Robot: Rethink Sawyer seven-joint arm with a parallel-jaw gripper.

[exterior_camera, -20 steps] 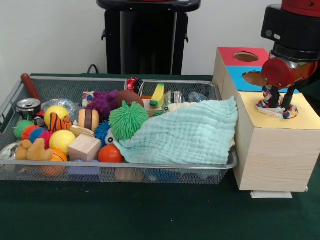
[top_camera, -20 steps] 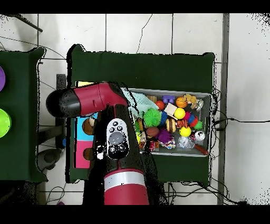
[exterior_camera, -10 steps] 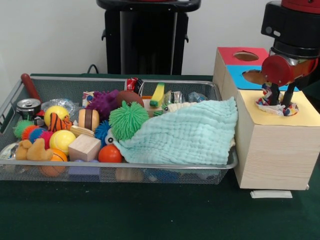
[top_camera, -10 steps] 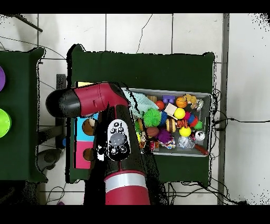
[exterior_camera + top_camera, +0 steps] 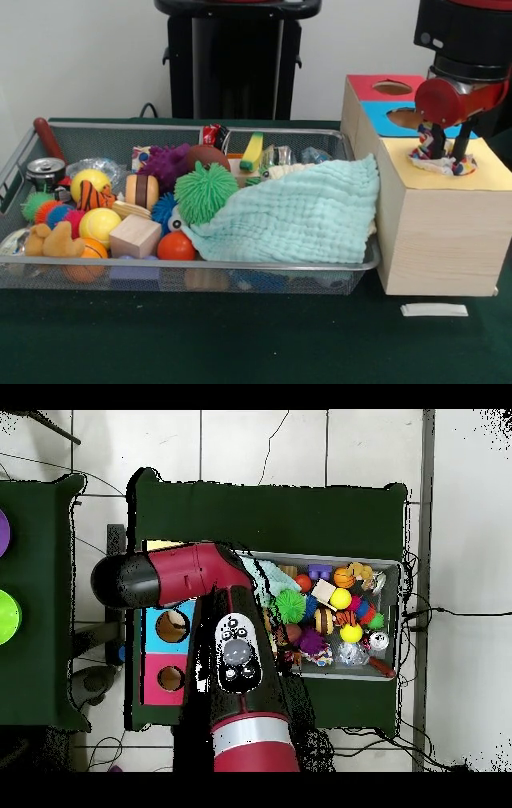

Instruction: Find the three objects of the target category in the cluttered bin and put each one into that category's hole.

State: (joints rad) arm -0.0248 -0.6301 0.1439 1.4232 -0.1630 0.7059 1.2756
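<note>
tool [image 5: 448,152]: fingers spread over the yellow hole, straddling the cloth, not gripping it
cloth [image 5: 442,164]: crumpled, multicolour print, sitting in the hole on the box [image 5: 436,232]
front: shows tool and cloth
overhead: arm [image 5: 225,634] hides both
bin [image 5: 96,138]: toys, teal towel [image 5: 296,216]

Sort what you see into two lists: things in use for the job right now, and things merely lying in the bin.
In use: gripper; patterned cloth at the yellow hole; sorting box.

Lying about: mint cloth; green spiky ball; purple spiky ball; wooden block; yellow ball; can; bin.
</note>
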